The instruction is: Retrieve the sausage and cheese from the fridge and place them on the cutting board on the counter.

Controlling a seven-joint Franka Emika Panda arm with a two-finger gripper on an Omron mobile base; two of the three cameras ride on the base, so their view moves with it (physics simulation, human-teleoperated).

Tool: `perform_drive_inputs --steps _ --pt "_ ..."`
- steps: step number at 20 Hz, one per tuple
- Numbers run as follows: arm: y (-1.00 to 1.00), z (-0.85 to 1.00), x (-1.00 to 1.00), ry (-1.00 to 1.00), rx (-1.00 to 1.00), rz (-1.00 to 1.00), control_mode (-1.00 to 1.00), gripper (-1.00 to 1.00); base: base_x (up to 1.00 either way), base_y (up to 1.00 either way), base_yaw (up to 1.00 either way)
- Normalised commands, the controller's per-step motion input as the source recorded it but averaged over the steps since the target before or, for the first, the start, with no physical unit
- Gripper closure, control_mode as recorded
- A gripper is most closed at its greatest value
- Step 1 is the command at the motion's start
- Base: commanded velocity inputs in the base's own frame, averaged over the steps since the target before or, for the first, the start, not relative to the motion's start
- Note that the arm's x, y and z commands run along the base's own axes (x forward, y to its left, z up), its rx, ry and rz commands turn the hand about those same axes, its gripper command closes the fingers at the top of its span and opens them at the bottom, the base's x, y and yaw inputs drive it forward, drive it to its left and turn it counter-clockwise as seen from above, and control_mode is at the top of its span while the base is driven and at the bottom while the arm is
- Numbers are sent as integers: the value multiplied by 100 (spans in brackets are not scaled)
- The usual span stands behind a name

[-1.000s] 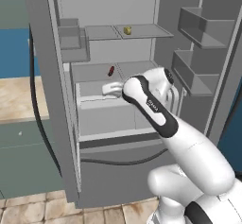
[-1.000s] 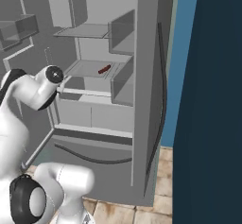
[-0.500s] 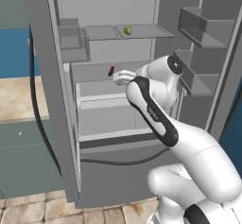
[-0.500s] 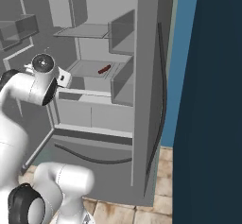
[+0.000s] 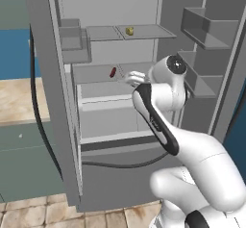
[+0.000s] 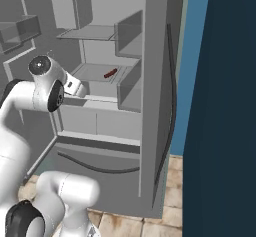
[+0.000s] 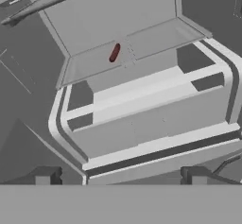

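Fridge point(image 5: 53, 126) doors open, so front is free. Sausage point(image 7: 114, 53) at 12 o'clock, bare shelf around it. Drawer point(image 7: 156, 119) sticks out below. Door bins point(image 5: 204, 30) crowd 3 o'clock.

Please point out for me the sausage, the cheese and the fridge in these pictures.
sausage point(image 7: 114, 53): hand view, middle of the dark red link.
cheese point(image 5: 129, 31): left base view, centre of the yellow lump.
fridge point(image 6: 156, 81): right base view, front edge of its grey side wall.

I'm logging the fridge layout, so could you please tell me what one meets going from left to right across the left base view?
Left fridge door's bins → sausage on the middle shelf → cheese on the upper shelf → robot arm's wrist joint → right door's bins.
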Motion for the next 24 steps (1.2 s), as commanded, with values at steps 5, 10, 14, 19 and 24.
perform_drive_inputs --steps 5,10,14,19,24 --pt "-48 35 -12 8 -19 -5 -100 -100 0 0 0" --pt "-41 10 -39 0 -17 10 -100 -100 0 0 0" --pt "-20 3 -90 0 -10 13 -100 -100 0 0 0" --pt "-6 33 -63 0 -7 3 -100 -100 0 0 0" --pt "1 18 -1 0 -2 0 100 -100 6 0 2"
